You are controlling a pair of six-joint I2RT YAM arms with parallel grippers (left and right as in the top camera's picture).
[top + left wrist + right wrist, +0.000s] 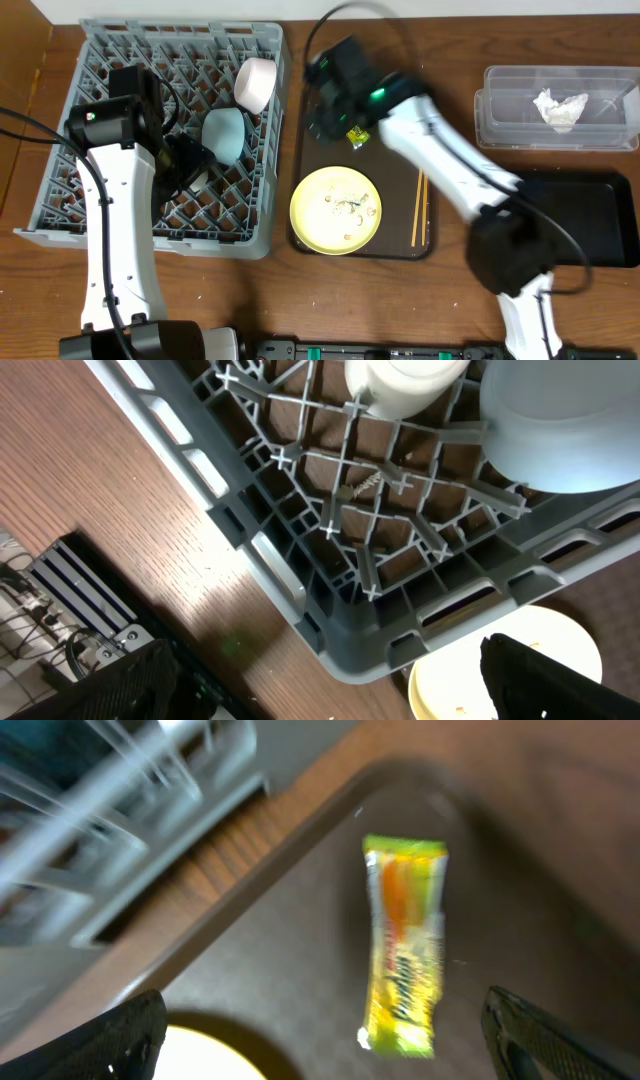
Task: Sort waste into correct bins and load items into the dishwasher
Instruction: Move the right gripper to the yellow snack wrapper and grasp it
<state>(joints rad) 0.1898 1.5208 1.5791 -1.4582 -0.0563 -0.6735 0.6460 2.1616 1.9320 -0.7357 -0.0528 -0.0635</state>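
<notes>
A yellow-green snack wrapper lies flat on the dark brown tray, near its far edge. My right gripper hovers open above it, holding nothing. The yellow plate with pale food scraps and the wooden chopsticks also lie on that tray. The grey dish rack holds a light blue bowl and a pinkish-white bowl. My left gripper is open and empty over the rack's near corner.
At the far right stands a clear tub with a crumpled white tissue in it. In front of the tub lies a shallow black tray, partly covered by my right arm. Bare wooden table shows along the front edge.
</notes>
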